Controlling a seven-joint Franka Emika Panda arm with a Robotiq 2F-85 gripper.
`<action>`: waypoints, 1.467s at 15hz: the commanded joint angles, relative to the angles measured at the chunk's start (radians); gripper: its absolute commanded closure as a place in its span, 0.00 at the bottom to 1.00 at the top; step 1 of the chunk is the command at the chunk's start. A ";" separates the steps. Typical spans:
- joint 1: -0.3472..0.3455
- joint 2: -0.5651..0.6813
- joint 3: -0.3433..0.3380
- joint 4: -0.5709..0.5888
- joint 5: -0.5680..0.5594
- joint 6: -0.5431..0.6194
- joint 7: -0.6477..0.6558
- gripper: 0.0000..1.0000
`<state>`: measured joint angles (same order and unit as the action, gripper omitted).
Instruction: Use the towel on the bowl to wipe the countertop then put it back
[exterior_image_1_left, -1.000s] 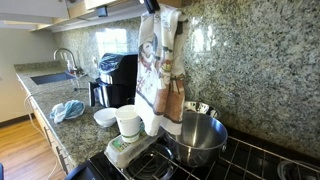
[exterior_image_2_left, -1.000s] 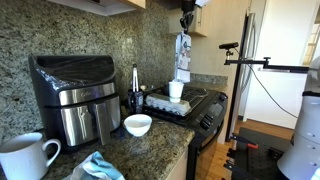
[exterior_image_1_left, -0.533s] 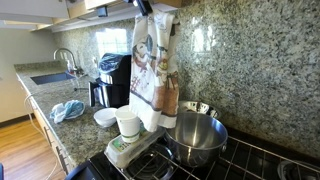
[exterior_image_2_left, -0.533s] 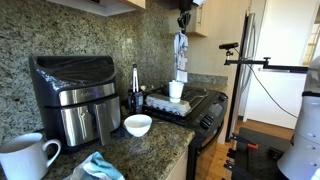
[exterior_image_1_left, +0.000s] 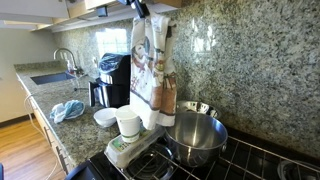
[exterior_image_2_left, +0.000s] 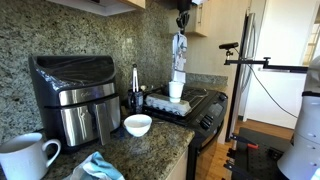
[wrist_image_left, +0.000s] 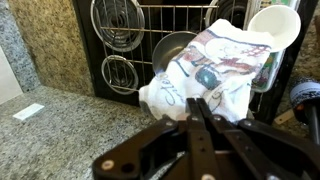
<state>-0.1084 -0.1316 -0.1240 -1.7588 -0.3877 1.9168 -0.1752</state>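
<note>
Granite countertop (exterior_image_1_left: 42, 96) and matching backsplash are flanking a stove (exterior_image_1_left: 252, 156) that is carrying a steel bowl (exterior_image_1_left: 196, 140). At the top edge of both exterior views, the gripper (exterior_image_1_left: 138, 8) is clenching the upper end of the patterned towel (exterior_image_1_left: 152, 70). The towel is hanging full length in the air, off the bowl, with its lower hem appearing near the rim. The wrist view is showing the claw pinched onto the cloth above the bowl. Progress, as judged: pick-up is complete. Wiping of the countertop is not yet begun, and returning the towel to the bowl is remaining.
</note>
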 joint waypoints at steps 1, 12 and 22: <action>-0.004 0.002 0.003 0.004 0.001 -0.003 -0.001 0.96; -0.004 0.002 0.003 0.004 0.001 -0.003 -0.001 0.96; 0.011 0.000 0.000 0.009 0.101 -0.007 -0.073 0.97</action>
<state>-0.1061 -0.1291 -0.1235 -1.7592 -0.3546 1.9168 -0.1879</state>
